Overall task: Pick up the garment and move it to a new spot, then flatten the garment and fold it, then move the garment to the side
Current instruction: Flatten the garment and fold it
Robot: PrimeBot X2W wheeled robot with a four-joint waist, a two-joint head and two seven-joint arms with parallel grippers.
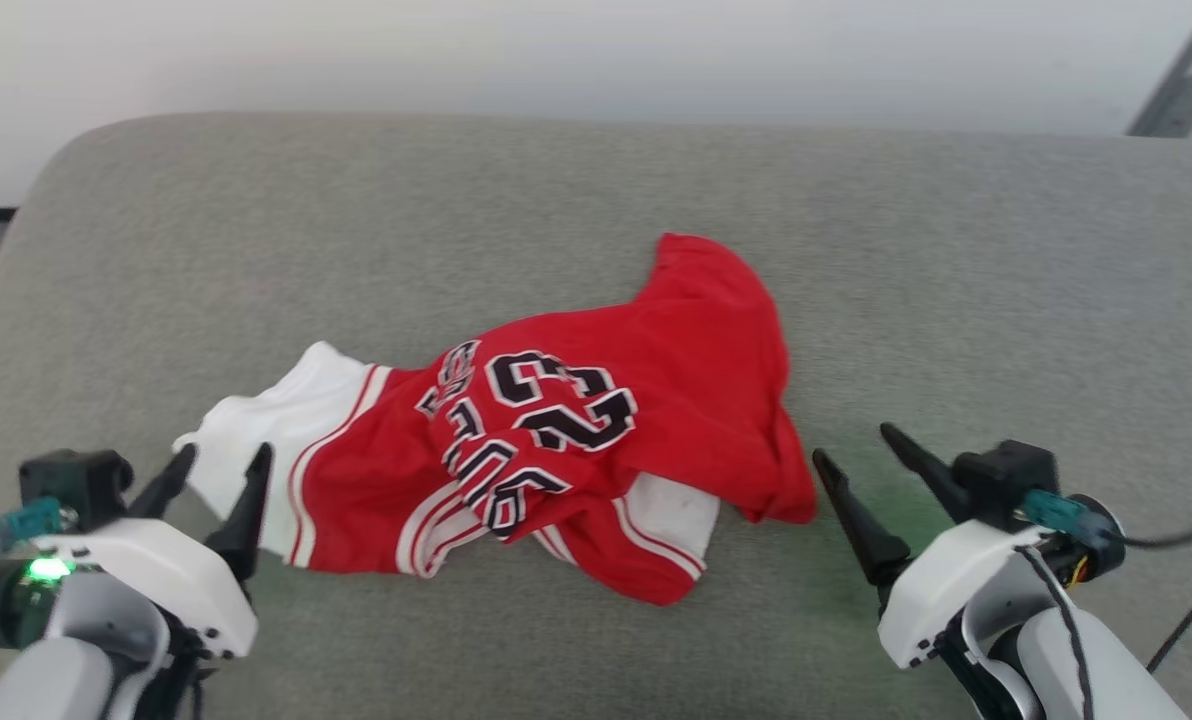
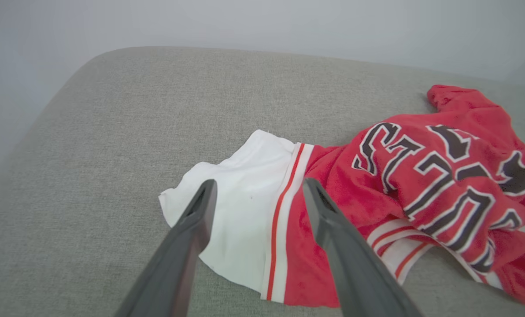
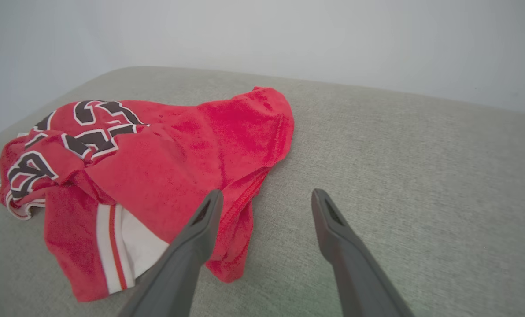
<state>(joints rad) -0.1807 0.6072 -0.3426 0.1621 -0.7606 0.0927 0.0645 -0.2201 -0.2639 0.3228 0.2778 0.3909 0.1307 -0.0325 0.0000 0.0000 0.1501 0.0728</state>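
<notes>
left gripper (image 1: 226,452): jaws spread wide with nothing between them. it sits at the left end of the red jersey (image 1: 656,380). in the left wrist view the fingers straddle the white sleeve (image 2: 240,211) and its stripe trim (image 2: 284,207). contact with the cloth cannot be confirmed.

red jersey: lies crumpled near the middle of the grey upholstered cushion (image 1: 956,250). the black lettering (image 1: 546,400) is creased and folded over itself. a second white sleeve (image 1: 671,510) is tucked under the near edge, and a red flap rises toward the far side. not flat, not folded.

right gripper (image 1: 852,442): jaws wide and empty, just beside the jersey's right red edge. in the right wrist view one finger overlies that edge and the other is over bare cushion.

judgement: the grippers bracket opposite ends, probably so each can pinch an end and the cloth can be lifted or drawn out evenly. the loose, bunched layers may lead a pinch to take more than one ply.
</notes>
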